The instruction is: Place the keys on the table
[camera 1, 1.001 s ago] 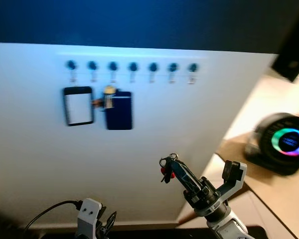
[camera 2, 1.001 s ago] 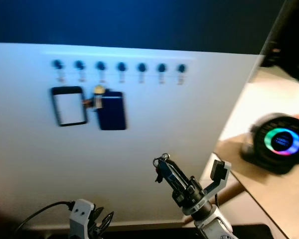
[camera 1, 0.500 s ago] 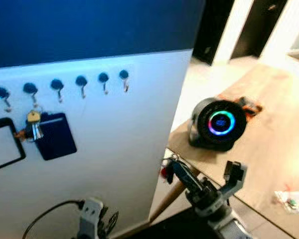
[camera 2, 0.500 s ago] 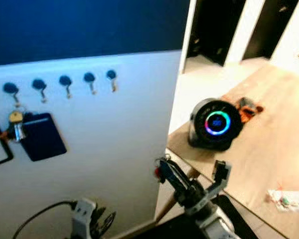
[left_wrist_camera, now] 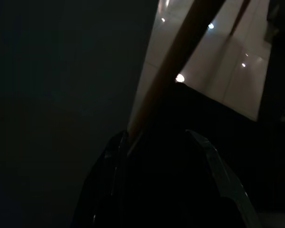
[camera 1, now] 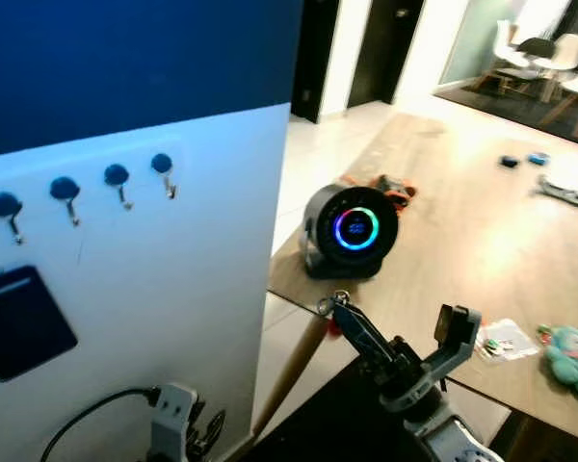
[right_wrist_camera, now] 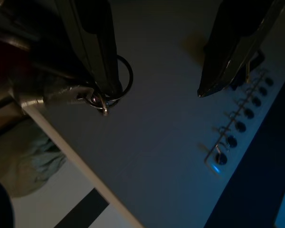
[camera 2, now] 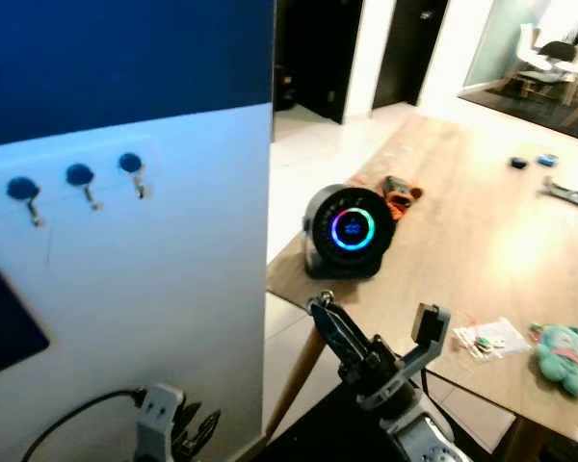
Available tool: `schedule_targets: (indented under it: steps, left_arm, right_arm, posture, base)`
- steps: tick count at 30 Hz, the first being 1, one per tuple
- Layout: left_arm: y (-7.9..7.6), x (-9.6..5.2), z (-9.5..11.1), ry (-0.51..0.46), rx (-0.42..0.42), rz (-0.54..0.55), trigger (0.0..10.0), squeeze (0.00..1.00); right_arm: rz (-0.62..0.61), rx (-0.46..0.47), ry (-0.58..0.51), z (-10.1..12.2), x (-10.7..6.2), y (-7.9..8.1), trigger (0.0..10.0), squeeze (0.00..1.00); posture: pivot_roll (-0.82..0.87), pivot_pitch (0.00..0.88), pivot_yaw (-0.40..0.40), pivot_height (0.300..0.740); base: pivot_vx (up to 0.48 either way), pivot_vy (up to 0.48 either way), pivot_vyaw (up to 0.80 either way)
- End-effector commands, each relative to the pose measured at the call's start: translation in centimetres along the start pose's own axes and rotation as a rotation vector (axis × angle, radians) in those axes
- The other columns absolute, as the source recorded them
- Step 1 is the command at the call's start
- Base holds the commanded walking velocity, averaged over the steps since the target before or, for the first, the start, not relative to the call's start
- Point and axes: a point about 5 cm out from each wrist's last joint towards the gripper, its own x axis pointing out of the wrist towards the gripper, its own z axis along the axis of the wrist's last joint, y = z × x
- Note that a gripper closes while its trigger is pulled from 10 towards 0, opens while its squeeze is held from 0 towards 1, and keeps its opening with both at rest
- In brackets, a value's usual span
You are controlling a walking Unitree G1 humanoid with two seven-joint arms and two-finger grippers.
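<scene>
Keys hang from one finger of the right gripper, with the wooden surface ahead and to the right

The keys dangle by their ring on the left-hand finger; the jaws stand apart, so the ring is hooked on, not pinched; a red tag shows just under the ring, and the wrist view gives a thin metal ring with a small clasp; the surface's near corner lies just beyond the fingertip, beside a round speaker (its light ring glowing); the right arm is plainly the nearer one; the left gripper hangs low by the white wall, and I cannot tell how its jaws stand.
</scene>
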Motion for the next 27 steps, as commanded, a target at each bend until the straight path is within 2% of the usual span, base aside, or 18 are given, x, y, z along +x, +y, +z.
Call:
schedule_targets:
  steps: [1,17,27]
  left_arm:
    - [-0.06,-0.17,-0.3,0.013,-0.001,-0.002,10.0,0.0]
    - [0.05,-0.29,-0.33,0.005,-0.002,0.014,10.0,0.0]
    - [0.1,-0.5,-0.24,-0.012,0.001,0.025,10.0,0.0]
  right_arm:
    - [0.001,-0.005,0.008,0.08,-0.21,-0.02,10.0,0.0]
    - [0.017,-0.006,0.018,0.27,0.06,-0.02,10.0,0.0]
    - [0.037,-0.016,-0.001,0.59,0.58,0.03,10.0,0.0]
  posture:
    - [0.08,0.07,-0.034,0.74]
    - [0.09,0.051,-0.049,0.74]
    - [0.1,0.051,-0.055,0.74]
  base:
    - [0.0,0.0,-0.8]
    - [0.0,0.0,-0.8]
    - [0.0,0.0,0.0]
